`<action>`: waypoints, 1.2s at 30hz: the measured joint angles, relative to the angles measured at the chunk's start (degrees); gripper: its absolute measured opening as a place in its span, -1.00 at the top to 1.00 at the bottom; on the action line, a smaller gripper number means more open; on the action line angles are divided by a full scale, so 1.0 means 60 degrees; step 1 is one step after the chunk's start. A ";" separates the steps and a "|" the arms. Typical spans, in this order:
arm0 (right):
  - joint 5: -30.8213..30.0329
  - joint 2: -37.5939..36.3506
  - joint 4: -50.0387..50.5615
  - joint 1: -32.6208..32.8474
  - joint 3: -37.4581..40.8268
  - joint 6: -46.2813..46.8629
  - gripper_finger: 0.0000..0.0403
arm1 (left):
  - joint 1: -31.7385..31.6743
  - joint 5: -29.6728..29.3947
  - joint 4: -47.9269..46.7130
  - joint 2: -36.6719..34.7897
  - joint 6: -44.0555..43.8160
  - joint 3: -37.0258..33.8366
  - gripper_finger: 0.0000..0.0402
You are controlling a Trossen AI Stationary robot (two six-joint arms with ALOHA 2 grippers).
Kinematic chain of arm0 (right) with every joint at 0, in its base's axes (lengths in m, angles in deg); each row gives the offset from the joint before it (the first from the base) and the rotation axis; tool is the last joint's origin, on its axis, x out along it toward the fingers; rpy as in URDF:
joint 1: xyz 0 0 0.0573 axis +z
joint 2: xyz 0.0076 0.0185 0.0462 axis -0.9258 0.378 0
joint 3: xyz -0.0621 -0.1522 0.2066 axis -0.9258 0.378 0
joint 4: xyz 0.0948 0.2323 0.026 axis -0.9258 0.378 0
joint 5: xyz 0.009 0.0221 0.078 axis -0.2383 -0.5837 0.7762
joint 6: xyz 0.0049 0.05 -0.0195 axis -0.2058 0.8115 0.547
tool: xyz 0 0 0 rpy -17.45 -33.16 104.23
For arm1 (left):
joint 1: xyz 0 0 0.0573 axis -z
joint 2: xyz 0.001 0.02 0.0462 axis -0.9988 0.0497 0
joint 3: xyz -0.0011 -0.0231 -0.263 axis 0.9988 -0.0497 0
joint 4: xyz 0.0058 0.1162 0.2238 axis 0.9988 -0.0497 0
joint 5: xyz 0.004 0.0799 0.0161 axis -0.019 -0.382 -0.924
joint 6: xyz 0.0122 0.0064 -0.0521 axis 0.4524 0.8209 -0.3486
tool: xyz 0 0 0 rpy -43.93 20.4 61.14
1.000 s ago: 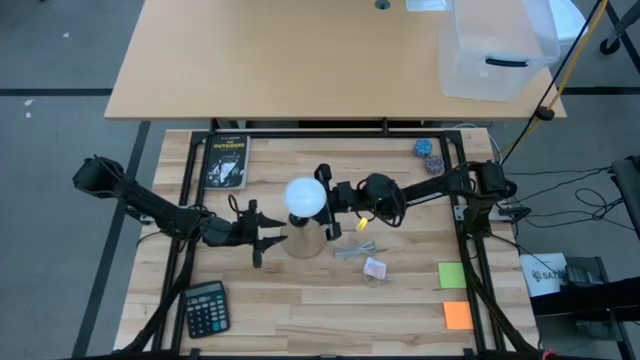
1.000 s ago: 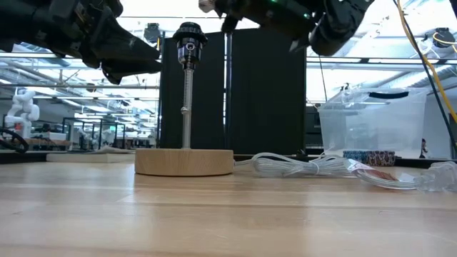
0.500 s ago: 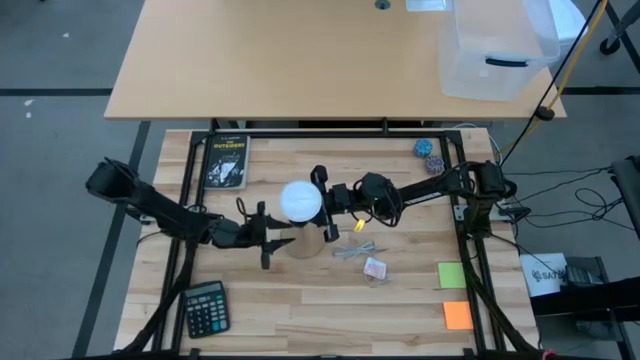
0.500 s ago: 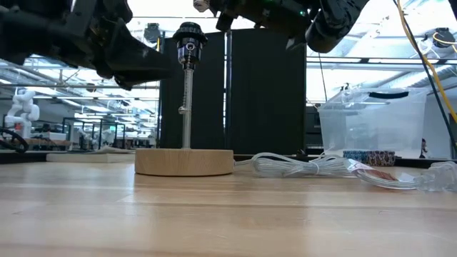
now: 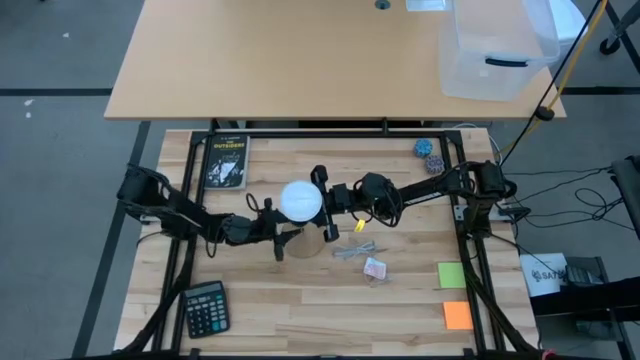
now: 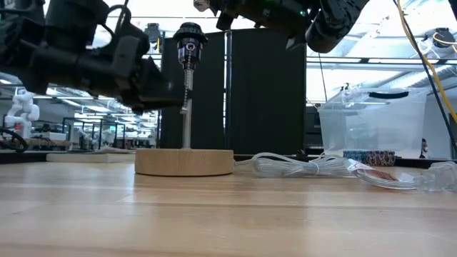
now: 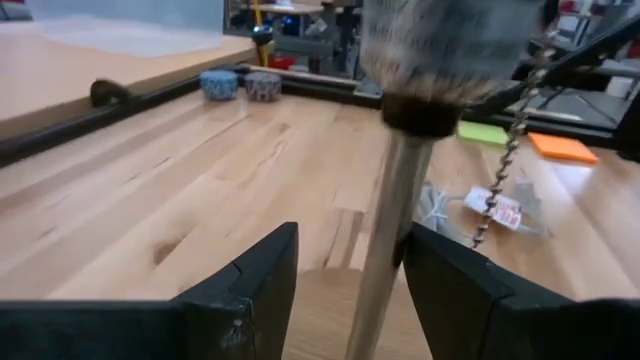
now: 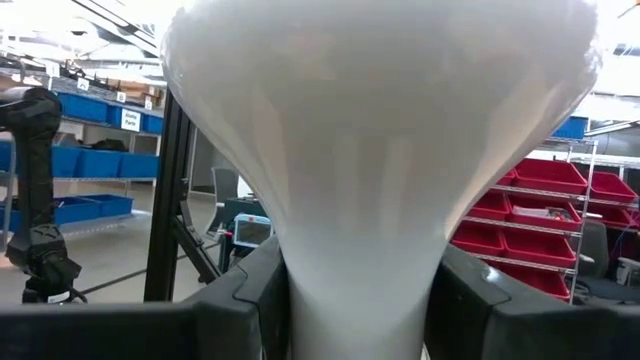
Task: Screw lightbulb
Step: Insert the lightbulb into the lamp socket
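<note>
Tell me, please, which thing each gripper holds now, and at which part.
The right gripper holds the lightbulb at its narrow neck. The left gripper is open around the lamp's thin stem, not clamped.

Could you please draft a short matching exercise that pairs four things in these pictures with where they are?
Things:
1. lightbulb
2. left gripper
3. calculator
4. book

Places:
A. fingers open on either side of the lamp's thin stem
B. near front-left corner of the slatted tabletop
C. held in the right gripper, above the lamp stand
D. lying flat near the tabletop's back-left corner

Pairs: 1-C, 2-A, 3-B, 4-D
</note>
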 joint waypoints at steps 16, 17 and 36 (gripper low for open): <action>-0.0051 -0.0011 0.0531 0.0004 0.0004 -0.0165 0.23 | -0.0526 0.0270 -0.0013 0.1527 0.0223 0.1362 0.60; -0.0072 -0.0011 0.0607 0.0000 0.0004 -0.0265 0.23 | -0.0548 0.0282 -0.0014 0.1616 0.0221 0.1407 0.62; -0.0080 0.0058 0.0656 -0.0149 0.0015 -0.0353 0.23 | -0.0360 0.0310 0.0246 0.1789 0.0285 0.1540 0.66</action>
